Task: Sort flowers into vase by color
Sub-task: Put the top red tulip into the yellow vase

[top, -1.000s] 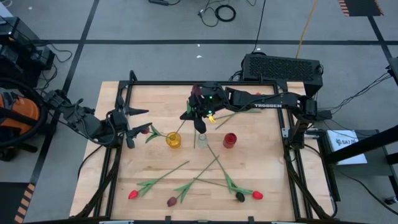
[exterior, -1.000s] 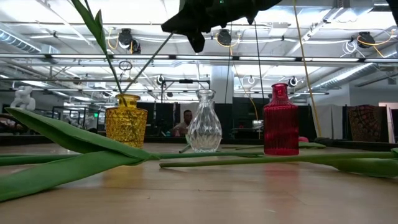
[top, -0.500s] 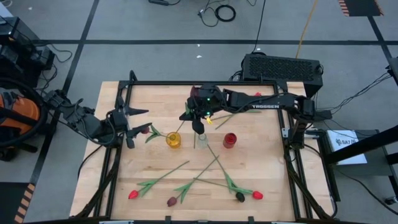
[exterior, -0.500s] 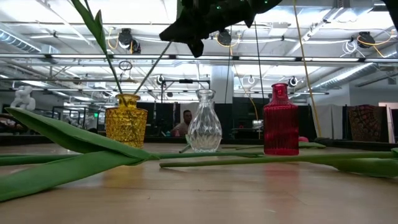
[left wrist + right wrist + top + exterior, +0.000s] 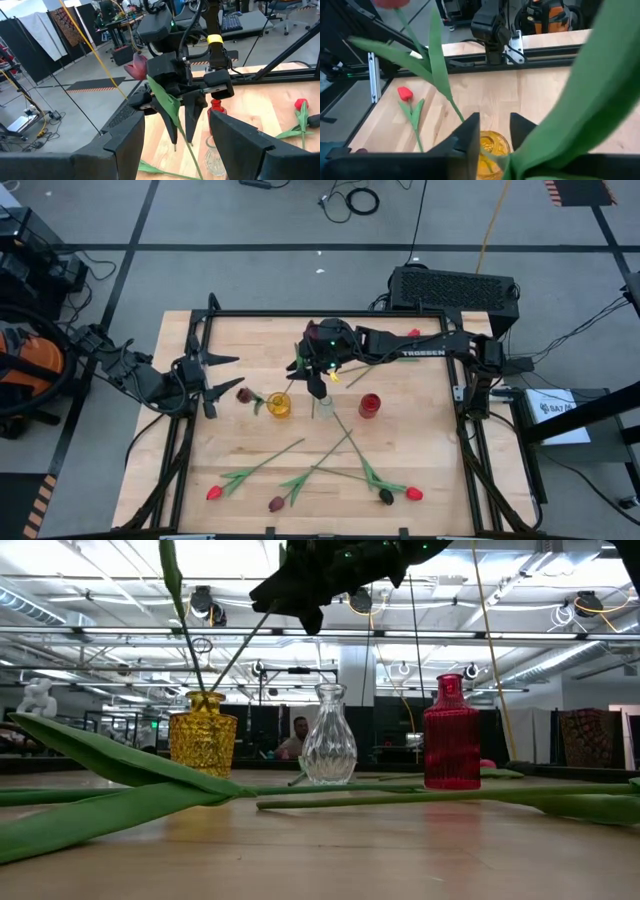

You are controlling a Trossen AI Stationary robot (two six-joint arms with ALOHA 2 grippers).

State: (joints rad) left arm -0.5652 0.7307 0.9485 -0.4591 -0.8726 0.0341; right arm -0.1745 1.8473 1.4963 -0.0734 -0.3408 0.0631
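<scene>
The left gripper (image 5: 212, 385) waits at frame left, fingers spread and empty. The maroon tulip (image 5: 244, 394) has just swung more upright in the ribbed yellow glass vase (image 5: 279, 405), so it looks seated. Up top centre, the right gripper (image 5: 317, 383) is letting go of a leafy green stem (image 5: 292, 377). Clear vase (image 5: 325, 406) and red vase (image 5: 369, 405) sit right of it.

Two dark, near-black arms w/ angular matte housings. White "TROSSEN" lettering along right arm (image 5: 420, 348) forearm link. Green status LED lit near its wrist. Yellow band on right arm's wrist section, black cables looping beside it. Left arm (image 5: 150, 380) wrapped in loose black cable bundles. Fingers (image 5: 125, 145) black, broad, faceted, tapering to points.
</scene>
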